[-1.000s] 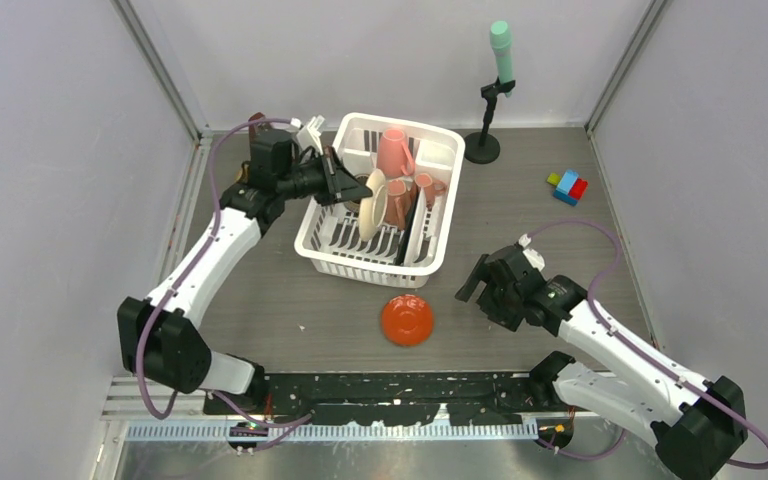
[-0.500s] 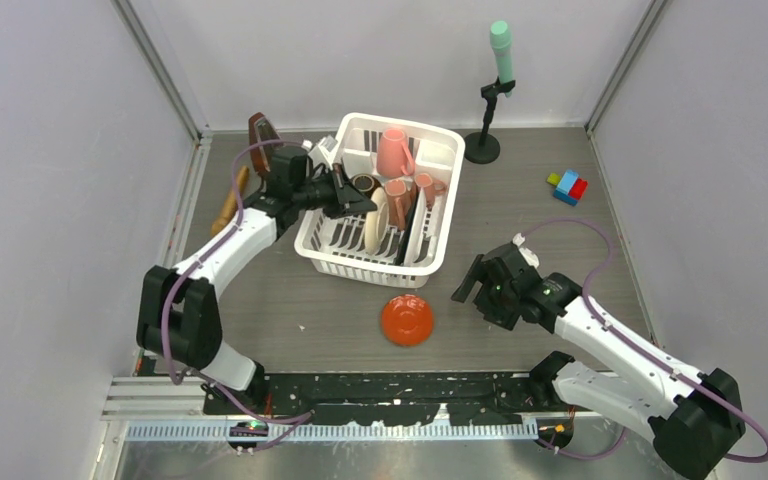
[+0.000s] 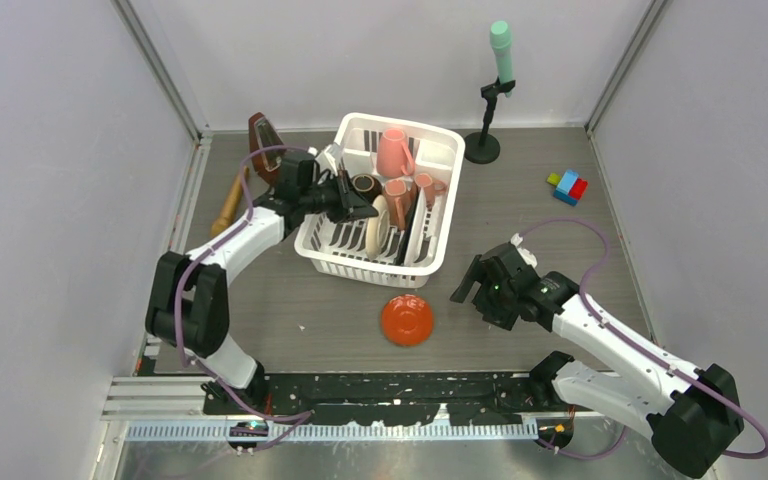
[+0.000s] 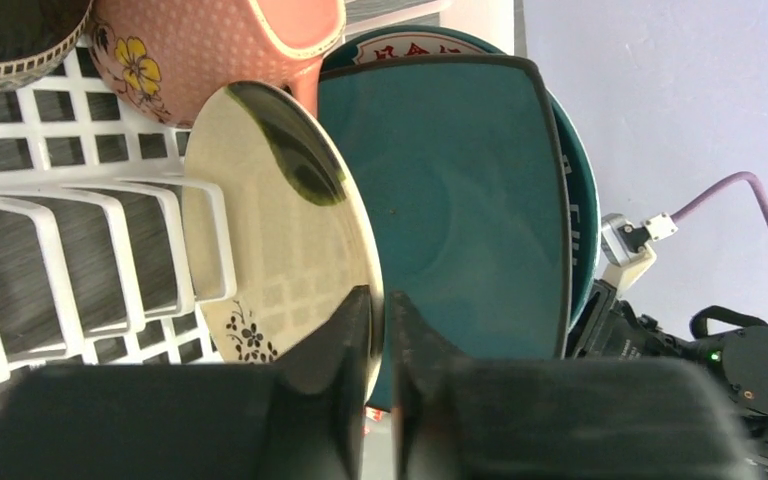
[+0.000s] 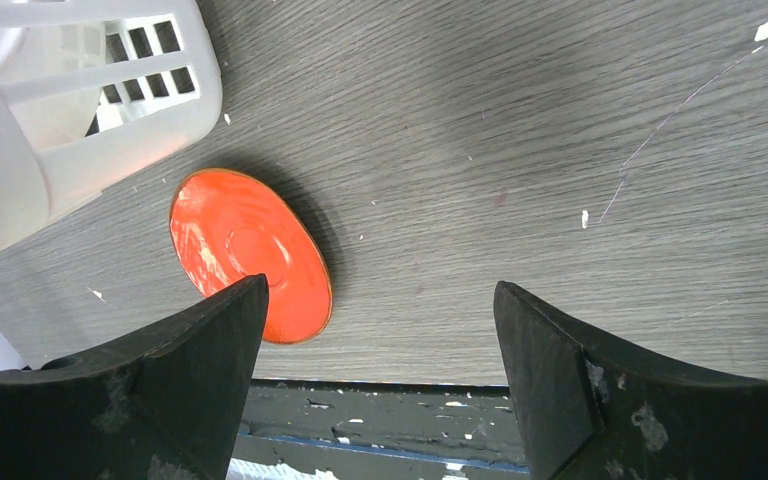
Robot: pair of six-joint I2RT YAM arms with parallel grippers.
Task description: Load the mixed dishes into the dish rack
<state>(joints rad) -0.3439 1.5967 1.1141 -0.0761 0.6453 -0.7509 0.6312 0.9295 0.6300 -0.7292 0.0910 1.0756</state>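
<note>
The white dish rack [image 3: 350, 262] stands mid-table. In it are pink mugs [image 3: 393, 152], a small brown bowl [image 3: 365, 184], an upright dark teal plate [image 3: 412, 215] and an upright cream plate with black flower print [image 3: 375, 228]. My left gripper [image 3: 363, 209] reaches into the rack from the left, just opening around the cream plate's rim [image 4: 280, 230]; the teal plate [image 4: 460, 200] stands just behind it. A red-orange saucer [image 3: 407, 320] lies on the table in front of the rack. My right gripper [image 3: 467, 287] is open and empty to its right, with the saucer [image 5: 245, 250] by its left finger.
A wooden stick [image 3: 228, 200] and a brown object [image 3: 262, 130] lie left of the rack. A microphone stand [image 3: 482, 148] with a green top stands behind the rack's right. Coloured blocks [image 3: 567, 186] sit at the far right. The rack's corner [image 5: 60, 120] shows in the right wrist view.
My left arm has folded in and lowered, carrying the cream plate down among the rack's slots. My right gripper has hardly moved.
</note>
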